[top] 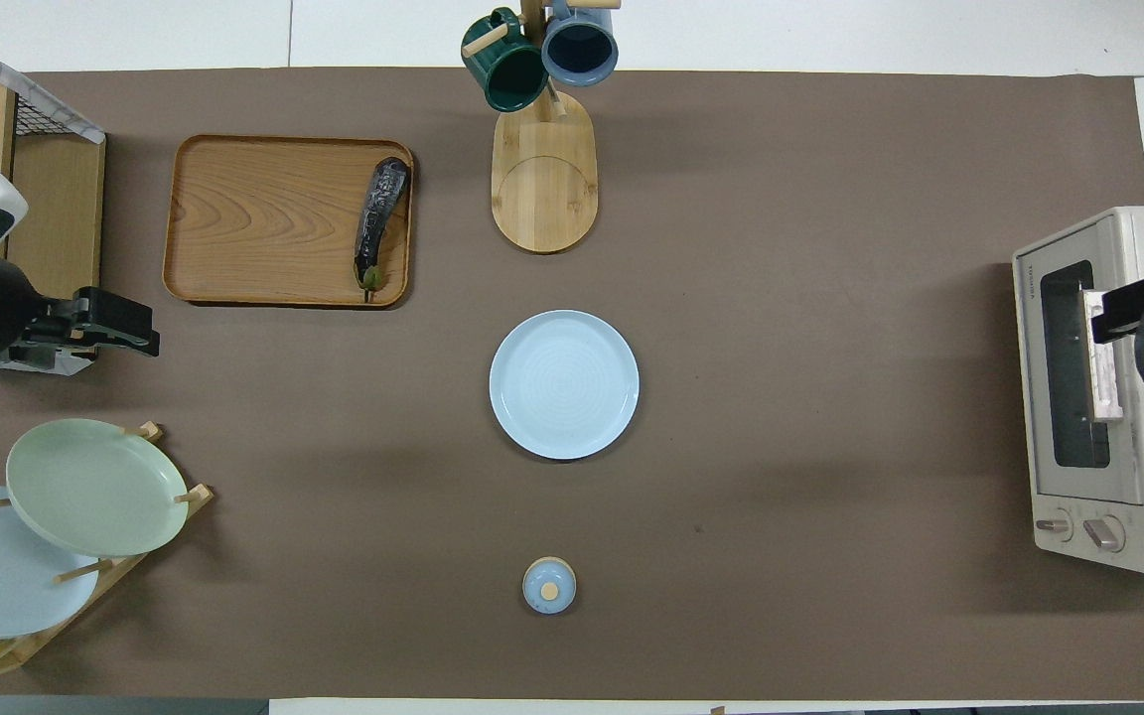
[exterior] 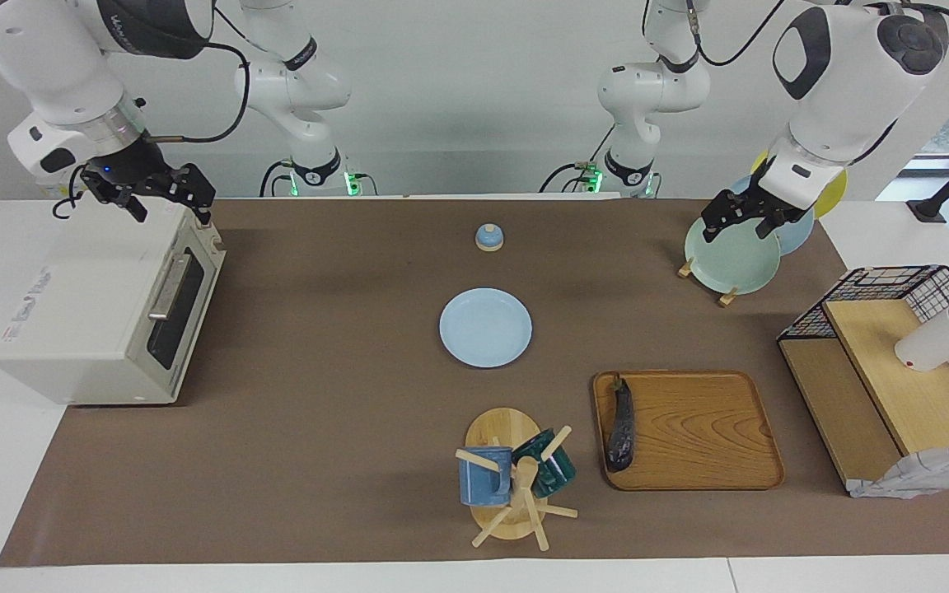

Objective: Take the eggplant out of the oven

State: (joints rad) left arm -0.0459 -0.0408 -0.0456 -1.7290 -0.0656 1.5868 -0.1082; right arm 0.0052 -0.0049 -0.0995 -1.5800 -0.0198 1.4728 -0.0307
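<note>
Facing view: the eggplant (exterior: 621,432) was seen lying on the tray (exterior: 689,428), well apart from the shut oven (exterior: 112,305). The right gripper (exterior: 163,200), fingers spread, was held over the oven's top edge; the left gripper (exterior: 742,221), fingers apart, was held over the plate rack (exterior: 730,259). The arms would best be withdrawn clear, it was judged.

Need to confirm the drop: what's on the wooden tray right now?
Only the eggplant lies on the wooden tray, along its edge toward the mug stand. The rest of the tray is bare; nothing covers it.
</note>
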